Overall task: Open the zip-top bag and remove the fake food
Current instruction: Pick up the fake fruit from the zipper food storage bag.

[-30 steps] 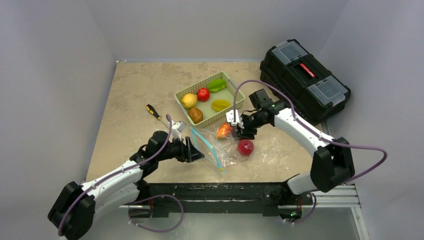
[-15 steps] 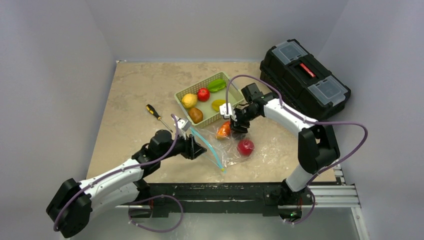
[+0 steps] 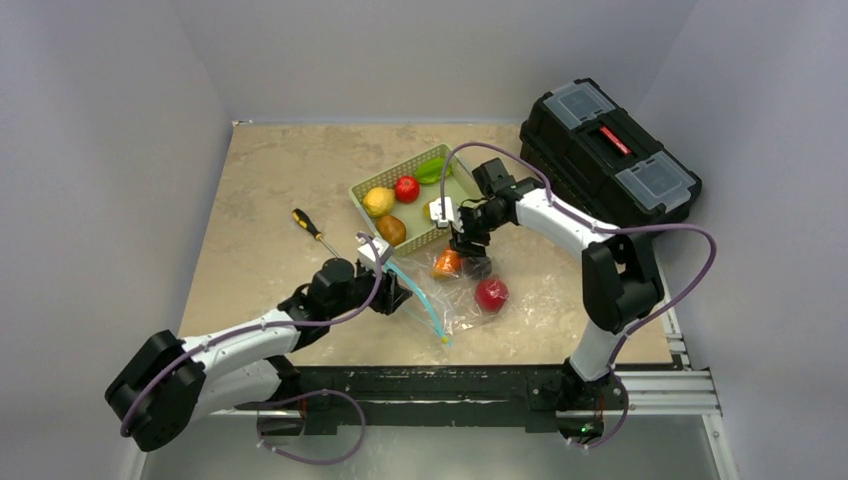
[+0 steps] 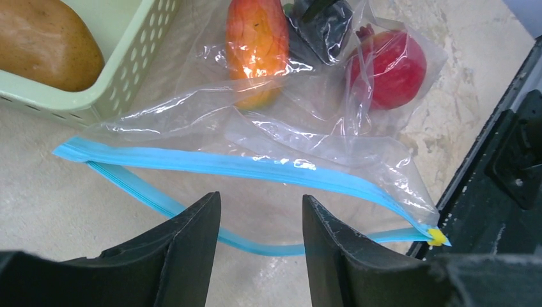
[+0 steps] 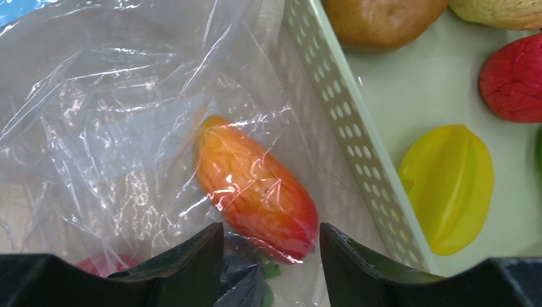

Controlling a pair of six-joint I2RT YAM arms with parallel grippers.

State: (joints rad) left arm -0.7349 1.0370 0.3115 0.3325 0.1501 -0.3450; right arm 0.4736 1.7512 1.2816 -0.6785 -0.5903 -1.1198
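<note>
The zip-top bag [image 4: 192, 115] lies on the desk [image 3: 270, 180] against the near wall of the green basket [image 5: 345, 128], fake food [image 4: 255, 38] inside, its blue zipper edge [image 4: 211, 163] gaping. The left end effector [image 4: 261, 208] and right end effector [image 5: 271, 236] hover spread, empty.

A green basket [image 5: 345, 109] sits mid-table [image 3: 280, 170]. A screwdriver [image 3: 315, 232] lies just left of the basket, and a black toolbox [image 3: 610, 160] stands to the basket's right.
</note>
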